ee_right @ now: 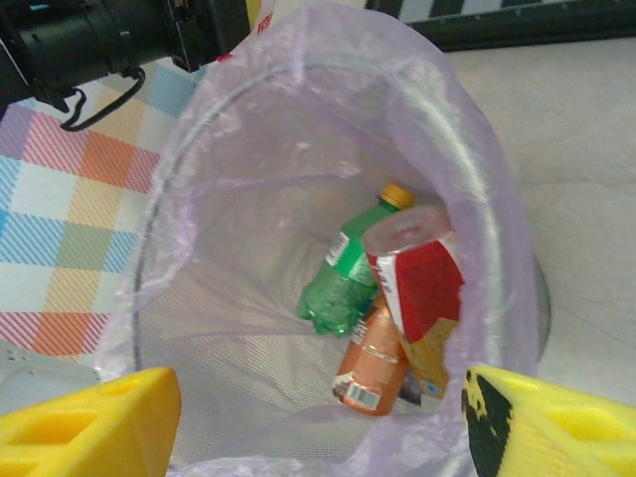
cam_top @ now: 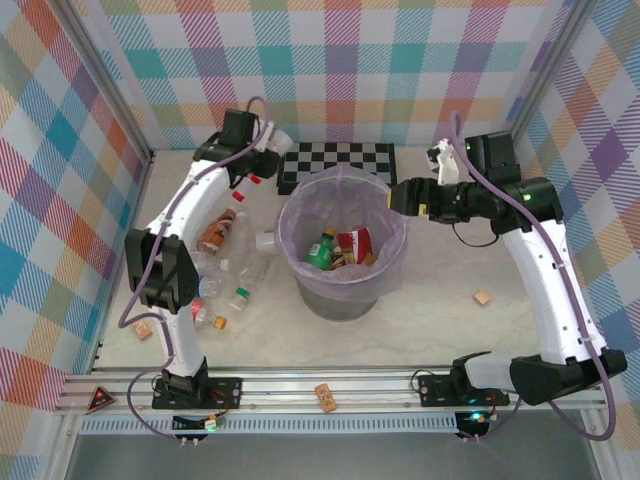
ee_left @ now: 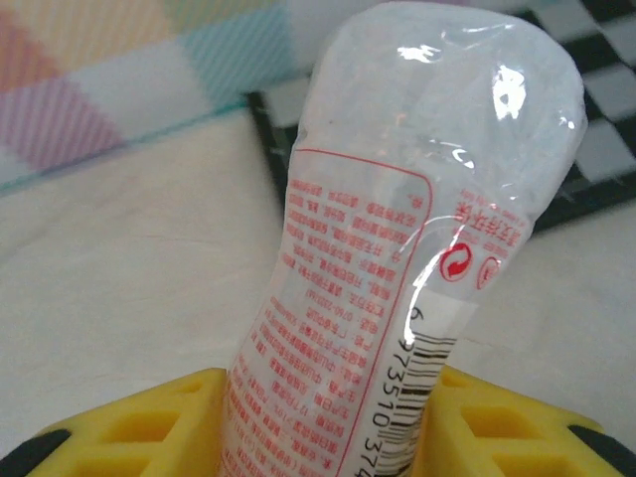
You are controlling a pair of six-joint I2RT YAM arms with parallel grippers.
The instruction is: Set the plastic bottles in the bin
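A clear plastic bottle (ee_left: 417,199) with red print and a barcode stands between the yellow fingers (ee_left: 149,417) of my left gripper (ee_left: 328,397), which is shut on it. From above, the left gripper (cam_top: 262,155) is at the back left, beside the bin (cam_top: 300,205), a grey bucket with a lavender bag. My right gripper (cam_top: 402,196) hangs open over the bin's right rim (ee_right: 497,199). Inside lie a green bottle (ee_right: 343,283), an amber bottle (ee_right: 370,363) and a red-labelled bottle (ee_right: 422,283). Several more bottles (cam_top: 228,262) lie on the table left of the bin, among them an amber one (cam_top: 216,232).
A black-and-white checkerboard (cam_top: 338,158) lies behind the bin. Small tan blocks sit at the right (cam_top: 483,298), at the near left (cam_top: 143,330) and on the front rail (cam_top: 325,397). Plaid walls close in the back and sides.
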